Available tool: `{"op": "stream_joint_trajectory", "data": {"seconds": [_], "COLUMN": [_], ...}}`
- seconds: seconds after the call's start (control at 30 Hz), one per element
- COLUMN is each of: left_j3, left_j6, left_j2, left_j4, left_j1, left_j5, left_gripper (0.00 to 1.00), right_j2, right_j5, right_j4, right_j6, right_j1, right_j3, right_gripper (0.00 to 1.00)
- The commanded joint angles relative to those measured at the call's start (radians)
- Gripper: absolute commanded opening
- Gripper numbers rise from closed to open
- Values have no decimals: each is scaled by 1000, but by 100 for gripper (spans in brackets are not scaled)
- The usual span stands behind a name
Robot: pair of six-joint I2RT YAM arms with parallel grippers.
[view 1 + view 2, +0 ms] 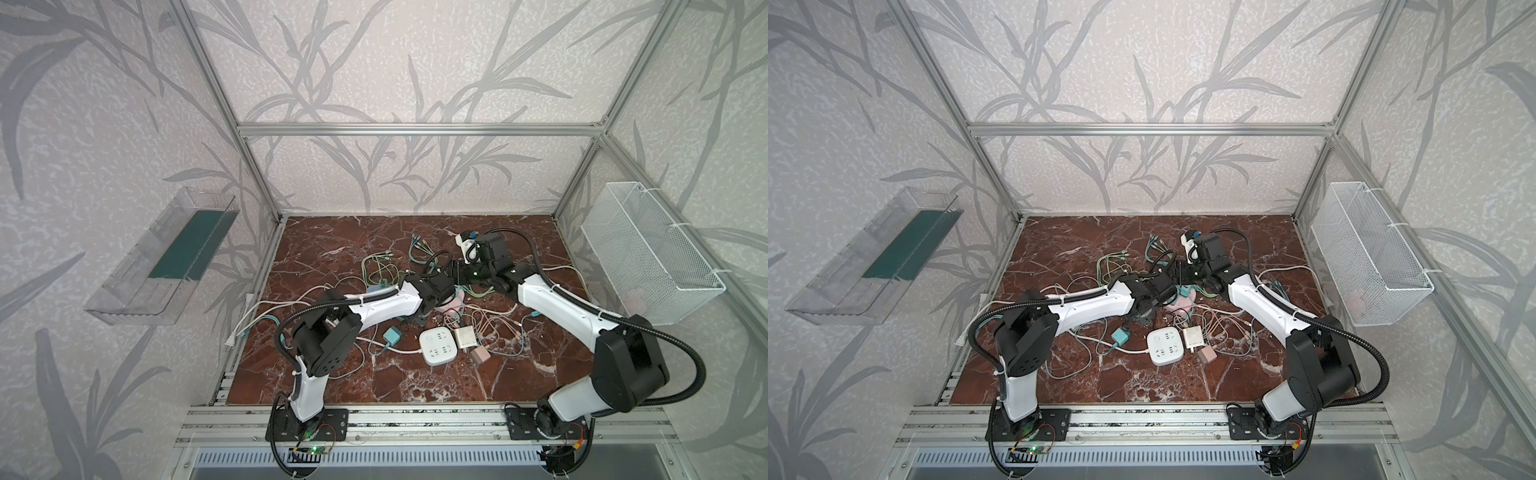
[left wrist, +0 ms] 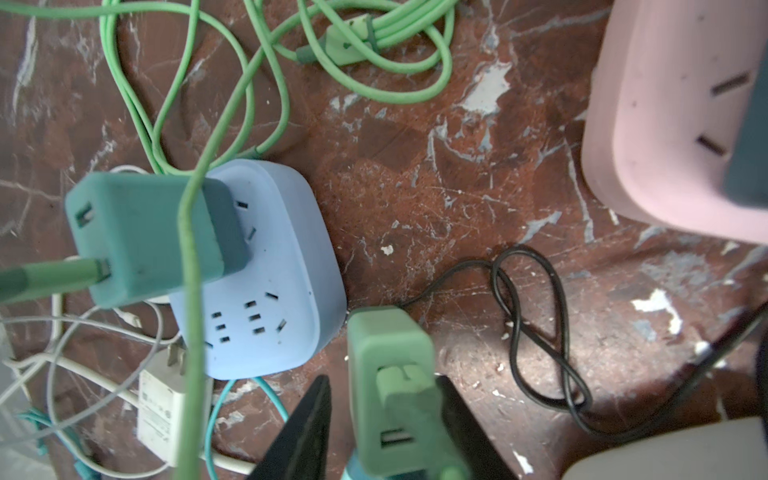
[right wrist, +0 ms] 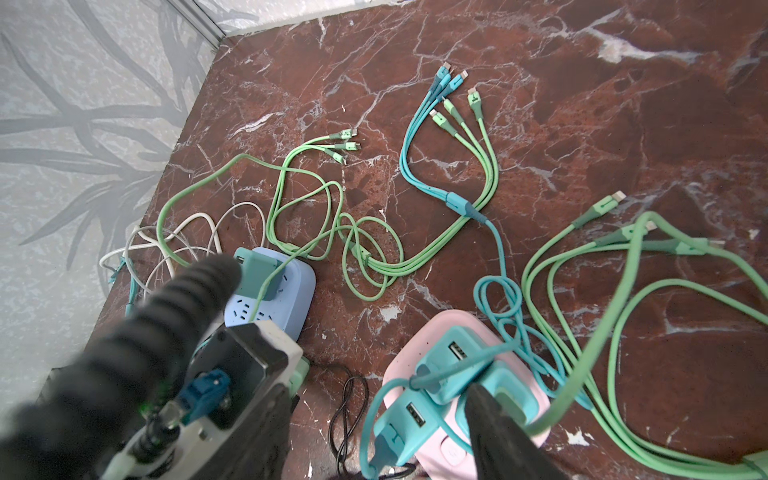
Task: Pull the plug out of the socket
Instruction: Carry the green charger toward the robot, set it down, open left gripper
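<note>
Left hand [image 2: 384,379] loosely around green plug [image 2: 390,345].
Fingers apart on both sides of it, one touching, the other with a small gap. Plug out of any socket, just beside blue socket [image 2: 266,270] with a teal plug [image 2: 145,232] inserted. Right hand [image 1: 459,276] has one dark finger [image 3: 494,428] seen against teal plugs on pink socket [image 3: 436,457]; hand part open, holding nothing. Green cables [image 2: 374,83] across marble tabletop [image 2: 415,166].

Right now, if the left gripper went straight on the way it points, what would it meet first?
Probably the green adapter that sits between the left gripper's parted fingers; beyond it lies bare marble tabletop. Whether the fingers touch the adapter is unclear.
</note>
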Motion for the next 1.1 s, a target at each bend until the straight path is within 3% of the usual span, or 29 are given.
{"op": "stream_joint_trajectory", "data": {"seconds": [0.0, 0.47, 0.7, 1.07], "left_j3": [31, -16, -32, -191], "left_j6": [-21, -16, -33, -84], "left_j2": [24, -87, -133, -296], "left_j4": [-44, 82, 81, 205], "left_j1": [-5, -4, 0, 25], "left_j5": [-19, 90, 61, 29], "left_gripper": [47, 65, 67, 81], "right_j2": [-37, -39, -36, -26], "right_j5": [0, 5, -8, -120], "right_j4": [7, -15, -15, 63], "right_j6": [0, -9, -8, -54], "right_j1": [-8, -13, -14, 17], "right_j3": [-5, 3, 7, 2], "right_gripper": [67, 67, 67, 67]}}
